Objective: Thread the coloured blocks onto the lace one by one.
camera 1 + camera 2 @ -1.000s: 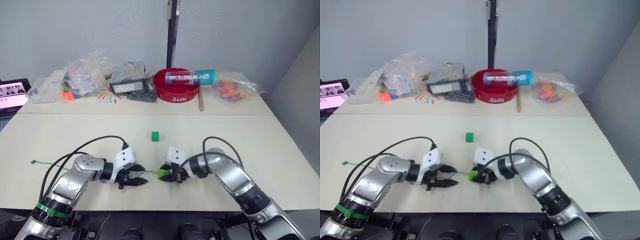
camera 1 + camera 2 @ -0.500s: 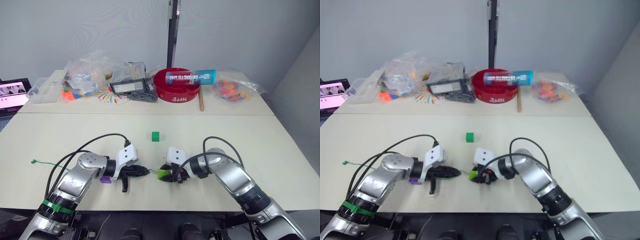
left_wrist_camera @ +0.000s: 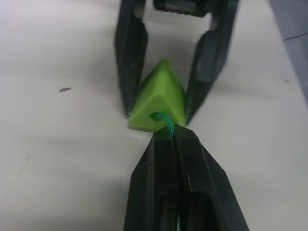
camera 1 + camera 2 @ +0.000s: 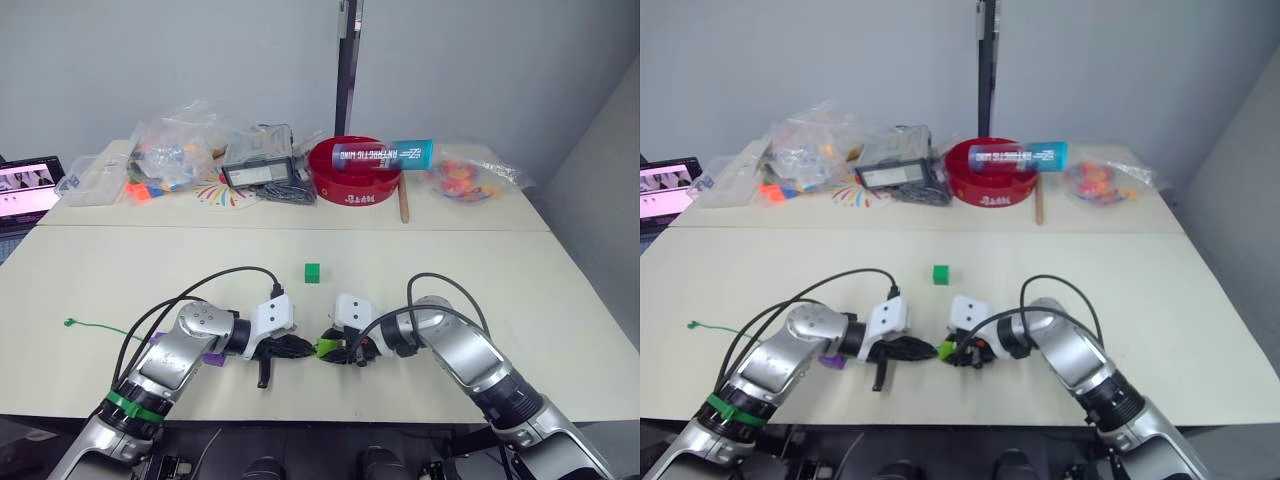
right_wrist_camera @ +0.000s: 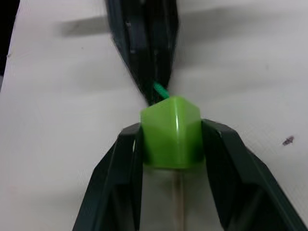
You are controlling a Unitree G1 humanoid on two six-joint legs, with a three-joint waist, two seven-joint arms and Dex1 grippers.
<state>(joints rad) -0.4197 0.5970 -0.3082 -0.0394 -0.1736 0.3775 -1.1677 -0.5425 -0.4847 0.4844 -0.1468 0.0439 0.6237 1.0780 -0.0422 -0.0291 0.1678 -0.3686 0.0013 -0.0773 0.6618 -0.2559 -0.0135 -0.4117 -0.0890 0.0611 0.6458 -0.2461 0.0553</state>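
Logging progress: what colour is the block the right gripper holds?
Light green block, clearest in the right wrist view.

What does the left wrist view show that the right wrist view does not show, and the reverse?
The left wrist view alone shows the hole in the light green block, with the lace entering it, and the left gripper from behind, shut on the lace. The right wrist view alone shows a pale stiff tip coming out under the block. Both show the right gripper clamping that block from two sides, just above the table.
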